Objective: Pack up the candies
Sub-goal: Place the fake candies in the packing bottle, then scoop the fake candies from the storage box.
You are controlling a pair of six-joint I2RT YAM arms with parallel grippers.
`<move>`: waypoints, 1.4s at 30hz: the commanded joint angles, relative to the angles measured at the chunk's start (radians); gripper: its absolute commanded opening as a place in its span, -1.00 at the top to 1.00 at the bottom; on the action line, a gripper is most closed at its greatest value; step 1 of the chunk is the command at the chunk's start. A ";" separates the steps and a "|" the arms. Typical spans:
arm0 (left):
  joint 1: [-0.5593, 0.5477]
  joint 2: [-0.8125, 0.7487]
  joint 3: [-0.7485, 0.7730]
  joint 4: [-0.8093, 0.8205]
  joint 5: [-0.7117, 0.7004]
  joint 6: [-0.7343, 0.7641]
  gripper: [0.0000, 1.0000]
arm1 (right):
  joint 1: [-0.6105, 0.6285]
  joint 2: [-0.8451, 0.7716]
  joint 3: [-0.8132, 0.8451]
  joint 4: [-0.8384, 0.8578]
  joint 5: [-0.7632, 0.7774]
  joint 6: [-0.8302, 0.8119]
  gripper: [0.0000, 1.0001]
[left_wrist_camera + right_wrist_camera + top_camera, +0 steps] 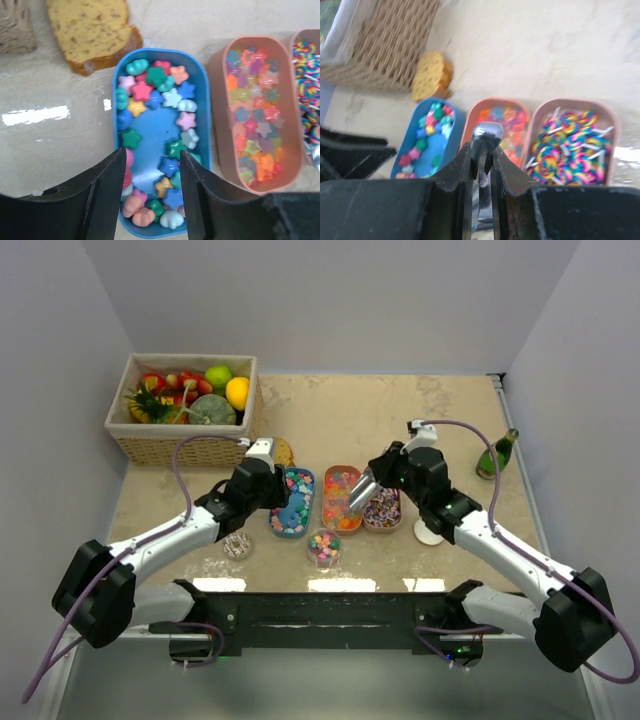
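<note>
From above, the candies [298,490] lay in three trays side by side on the table [400,410]: a blue tray [290,536], an orange tray [340,531] and a pink tray [383,529]. Your left fingers [278,490] were at the blue tray's left side. Your right fingers [378,476] held a silver scoop [360,488] above the orange tray's right edge.

In your left wrist view, your left fingers [112,185] stood wide apart over the blue tray [206,115], with star candies [142,91] below and between them.

In your right wrist view, your right fingers [462,175] were clamped on the silver scoop [487,132]. Swirly candies [570,145] filled the pink tray [575,102] beside it.
</note>
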 commanded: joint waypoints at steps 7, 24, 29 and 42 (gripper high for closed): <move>-0.130 0.157 0.202 0.210 0.095 0.063 -0.05 | -0.136 -0.010 0.105 -0.070 0.372 -0.046 1.00; -0.193 0.521 0.451 0.282 0.271 0.121 -0.15 | -0.135 0.042 0.082 0.003 0.380 -0.146 1.00; -0.196 0.567 0.474 0.277 0.290 0.122 -0.15 | -0.132 0.038 0.076 -0.047 0.390 -0.161 1.00; -0.202 0.647 0.495 0.262 0.296 0.106 -0.13 | -0.104 0.093 0.068 -0.056 0.373 -0.197 1.00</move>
